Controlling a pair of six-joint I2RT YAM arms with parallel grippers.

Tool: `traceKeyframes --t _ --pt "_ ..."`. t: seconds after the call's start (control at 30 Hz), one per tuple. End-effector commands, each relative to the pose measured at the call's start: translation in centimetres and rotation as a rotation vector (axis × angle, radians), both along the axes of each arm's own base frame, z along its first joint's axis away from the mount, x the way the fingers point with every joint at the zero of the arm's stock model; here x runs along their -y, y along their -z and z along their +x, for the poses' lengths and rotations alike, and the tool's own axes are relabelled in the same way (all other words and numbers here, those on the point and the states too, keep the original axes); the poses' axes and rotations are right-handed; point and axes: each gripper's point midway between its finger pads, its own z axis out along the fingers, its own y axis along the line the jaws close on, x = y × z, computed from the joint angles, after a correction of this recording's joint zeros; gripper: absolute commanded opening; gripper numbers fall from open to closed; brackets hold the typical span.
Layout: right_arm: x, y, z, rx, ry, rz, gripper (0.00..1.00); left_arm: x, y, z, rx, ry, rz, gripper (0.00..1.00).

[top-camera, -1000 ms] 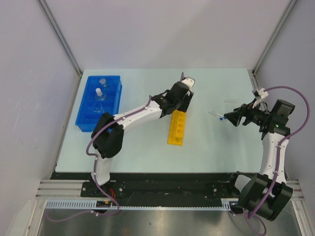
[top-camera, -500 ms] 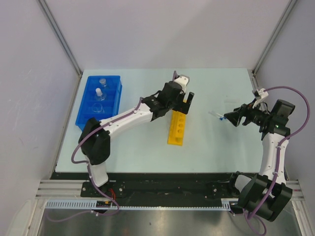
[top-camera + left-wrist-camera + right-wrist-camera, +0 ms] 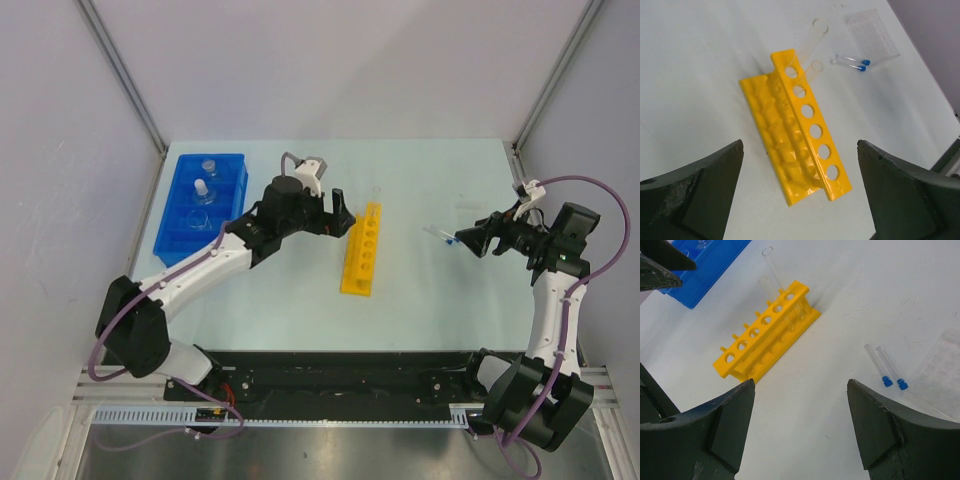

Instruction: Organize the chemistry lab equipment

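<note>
Left gripper [image 3: 342,214] hangs wide open; just ahead we barely make out two clear tubes [image 3: 809,46] in the yellow rack [image 3: 790,145].

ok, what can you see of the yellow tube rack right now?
The bright yellow plastic tube rack stands upright near the middle of the white table, its long axis running near to far. Its top strip has six round holes in one row, with ribbed supports below. Two thin clear tubes sit tilted in the two holes at the far end; the other four are empty. The open left end effector is beside it, not touching.
</note>
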Motion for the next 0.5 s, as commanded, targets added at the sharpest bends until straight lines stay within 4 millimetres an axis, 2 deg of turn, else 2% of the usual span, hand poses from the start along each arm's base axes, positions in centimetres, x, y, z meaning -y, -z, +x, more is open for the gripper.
traceKeyframes --t 0.0,0.23,0.27,0.3,0.33,0.37,0.4,0.43,0.47 --pt "0.1 -0.9 -0.1 0.043 -0.004 -0.017 0.79 1.0 -1.7 -2.7 -0.023 0.102 -0.12 1.0" --pt "0.2 -0.6 0.0 0.031 0.004 -0.016 0.79 1.0 1.4 -4.4 -0.12 0.086 -0.037 1.0" --pt "0.3 -0.6 0.0 0.035 0.006 -0.019 0.79 0.9 2.3 -4.7 -0.139 0.078 0.003 1.0" --pt "0.4 -0.5 0.0 0.029 0.008 -0.016 0.79 0.9 2.1 -4.2 -0.125 0.045 0.028 1.0" --pt "0.4 -0.5 0.0 0.031 0.009 -0.018 0.79 1.5 2.7 -4.7 -0.131 0.047 0.065 1.0" --pt "0.4 -0.5 0.1 0.029 0.009 -0.017 0.79 1.4 4.4 -4.9 -0.165 0.036 0.13 1.0" --pt "0.4 -0.5 0.1 0.029 0.01 -0.017 0.79 1.2 4.0 -3.8 -0.135 -0.031 0.169 1.0" --pt "0.4 -0.5 0.1 0.03 0.009 -0.017 0.79 1.6 4.4 -4.1 -0.137 -0.039 0.206 1.0" --pt "0.4 -0.5 0.0 0.031 0.01 -0.019 0.79 1.5 6.2 -4.4 -0.174 -0.051 0.267 1.0"
